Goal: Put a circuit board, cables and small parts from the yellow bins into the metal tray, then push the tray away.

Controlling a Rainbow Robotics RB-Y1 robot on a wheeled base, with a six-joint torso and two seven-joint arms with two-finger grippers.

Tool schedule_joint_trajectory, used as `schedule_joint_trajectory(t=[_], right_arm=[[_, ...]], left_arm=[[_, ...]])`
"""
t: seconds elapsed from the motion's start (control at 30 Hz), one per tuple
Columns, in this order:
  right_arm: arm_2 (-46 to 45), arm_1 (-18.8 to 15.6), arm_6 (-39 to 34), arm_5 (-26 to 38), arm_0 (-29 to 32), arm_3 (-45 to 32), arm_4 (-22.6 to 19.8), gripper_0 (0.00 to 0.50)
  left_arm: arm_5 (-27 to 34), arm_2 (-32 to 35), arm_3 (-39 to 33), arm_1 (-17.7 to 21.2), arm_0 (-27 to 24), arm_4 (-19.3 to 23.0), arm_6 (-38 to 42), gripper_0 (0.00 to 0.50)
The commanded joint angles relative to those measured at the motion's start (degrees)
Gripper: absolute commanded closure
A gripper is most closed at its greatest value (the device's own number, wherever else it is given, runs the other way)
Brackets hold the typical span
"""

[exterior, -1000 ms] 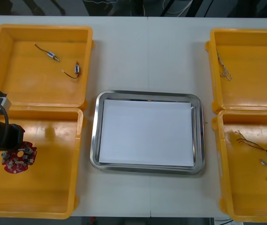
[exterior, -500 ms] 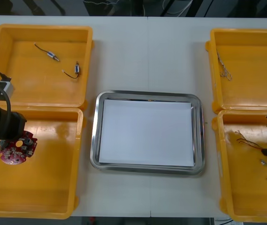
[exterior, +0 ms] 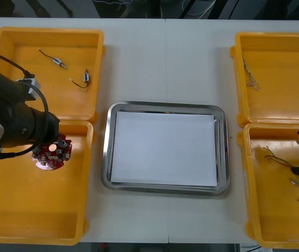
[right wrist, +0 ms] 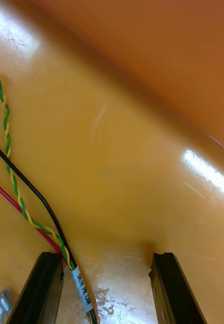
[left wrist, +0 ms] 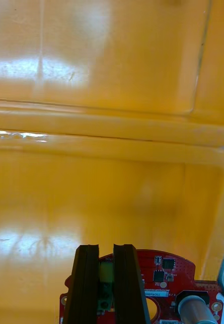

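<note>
The circuit board (exterior: 52, 154), round and red, hangs from the left gripper (left wrist: 106, 283) over the near left bin (exterior: 33, 210), close to the wall that bin shares with the far left bin (exterior: 33, 100). The left gripper's fingers stand narrow, pinched on a small yellowish component on the board's face.

The table (exterior: 165, 58) is light, with a thin seam running down its middle. Beyond its far edge lies a dark floor (exterior: 123, 8).

Four yellow bins sit on the table, two at each side, the far right bin (exterior: 286, 94) and near right bin (exterior: 275, 210) completing the set. One metal tray (exterior: 106, 157), white inside, lies between them.

There is one circuit board. Two small metal parts (exterior: 58, 62) with dark leads lie apart in the far left bin. A thin cable (exterior: 251, 76) lies by the inner wall of the far right bin.

The right gripper (right wrist: 107, 291) is low in the near right bin with its fingers wide apart. Three cables run past its fingers: a green and yellow twisted cable (right wrist: 13, 192), a black cable (right wrist: 38, 200) and a red cable (right wrist: 21, 212).
</note>
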Motion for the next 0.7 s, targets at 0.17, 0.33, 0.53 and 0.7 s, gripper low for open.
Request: schedule_joint_trajectory(t=[0.17, 0.33, 0.53, 0.7], right_arm=[[1.5, -1.7, 1.1, -0.2, 3.6, 0.7, 1.0, 0.288], [1.5, -1.7, 1.4, -0.2, 4.1, 0.7, 1.0, 0.483], [-0.2, -1.7, 1.8, -0.2, 4.2, -0.7, 0.6, 0.500], [-5.6, -1.7, 2.2, 5.1, 4.2, -5.5, 0.2, 0.500]], left_arm=[[0.6, -11.7, -0.1, -4.5, -11.4, -2.9, 4.8, 0.500], [0.5, -18.4, 3.0, -7.4, -17.4, -3.8, 8.7, 0.500], [0.2, -25.9, 8.1, -12.6, -23.3, -6.9, 13.6, 0.500], [-1.7, -30.5, 11.9, -16.4, -25.8, -10.6, 16.7, 0.500]])
